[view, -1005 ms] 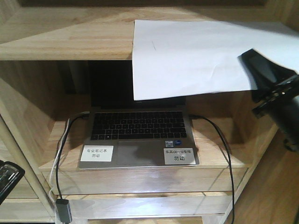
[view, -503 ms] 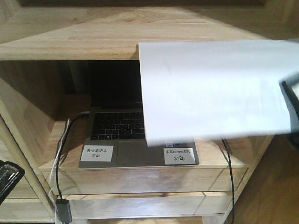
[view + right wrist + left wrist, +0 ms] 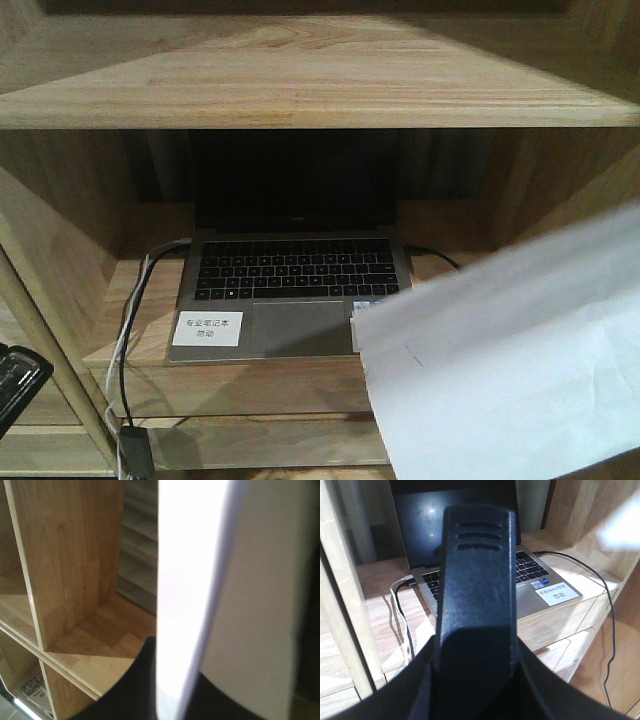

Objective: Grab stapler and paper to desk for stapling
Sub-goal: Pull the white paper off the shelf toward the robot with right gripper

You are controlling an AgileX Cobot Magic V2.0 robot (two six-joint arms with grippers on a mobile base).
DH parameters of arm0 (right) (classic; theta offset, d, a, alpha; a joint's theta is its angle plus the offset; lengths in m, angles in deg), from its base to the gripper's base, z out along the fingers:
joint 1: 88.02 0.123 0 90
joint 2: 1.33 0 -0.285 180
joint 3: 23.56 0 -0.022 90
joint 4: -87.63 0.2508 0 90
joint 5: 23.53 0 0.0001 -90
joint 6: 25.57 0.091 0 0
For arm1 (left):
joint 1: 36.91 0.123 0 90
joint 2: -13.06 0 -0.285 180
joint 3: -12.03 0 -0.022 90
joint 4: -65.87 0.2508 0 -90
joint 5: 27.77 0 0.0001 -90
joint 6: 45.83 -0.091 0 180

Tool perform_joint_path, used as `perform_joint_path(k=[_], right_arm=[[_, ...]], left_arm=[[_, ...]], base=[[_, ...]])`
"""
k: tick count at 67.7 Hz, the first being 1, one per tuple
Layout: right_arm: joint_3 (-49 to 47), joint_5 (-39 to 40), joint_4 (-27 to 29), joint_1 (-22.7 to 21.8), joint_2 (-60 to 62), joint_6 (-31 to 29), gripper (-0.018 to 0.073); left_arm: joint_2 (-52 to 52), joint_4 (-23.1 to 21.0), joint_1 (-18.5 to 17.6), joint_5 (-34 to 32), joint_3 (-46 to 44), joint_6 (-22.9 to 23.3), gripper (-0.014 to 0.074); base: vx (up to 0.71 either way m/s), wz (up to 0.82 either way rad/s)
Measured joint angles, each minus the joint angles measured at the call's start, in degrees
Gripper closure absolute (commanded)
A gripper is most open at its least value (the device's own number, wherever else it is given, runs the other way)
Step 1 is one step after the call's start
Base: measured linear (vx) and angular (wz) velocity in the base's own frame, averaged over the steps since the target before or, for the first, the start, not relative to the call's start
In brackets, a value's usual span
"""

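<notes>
In the left wrist view the black stapler (image 3: 477, 580) fills the middle, its ridged end pointing away. My left gripper (image 3: 477, 680) is shut on it, a dark jaw against each side. The white paper (image 3: 510, 360) hangs tilted at the lower right of the front view, covering the laptop's right front corner. In the right wrist view the paper (image 3: 210, 580) runs edge-on up the frame. My right gripper (image 3: 200, 700) is shut on its lower end. The right gripper does not show in the front view. The desk is out of view.
An open laptop (image 3: 290, 270) sits in the wooden shelving unit (image 3: 300, 70), with a white label (image 3: 207, 328) on its palm rest. Cables (image 3: 125, 340) hang over the shelf's left front edge. A black object (image 3: 15, 385) pokes in at the left edge.
The paper has come off the upper shelf and swung down to the lower right. The right gripper, seen at the right edge a second ago, has left the front view.
</notes>
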Motion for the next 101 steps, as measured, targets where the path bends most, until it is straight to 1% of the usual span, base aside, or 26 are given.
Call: perform_joint_path(k=[24, 101], right_arm=[[0.4, -1.73, -0.34, 0.0, 2.22, 0.06, 0.0564], [0.4, -1.78, -0.5, 0.0, 2.22, 0.06, 0.0565]], left_arm=[[0.0, 0.0, 0.0, 0.0, 0.0, 0.0, 0.0603], [0.0, 0.0, 0.0, 0.0, 0.0, 0.0, 0.0603]], base=[[0.0, 0.0], [0.0, 0.0]])
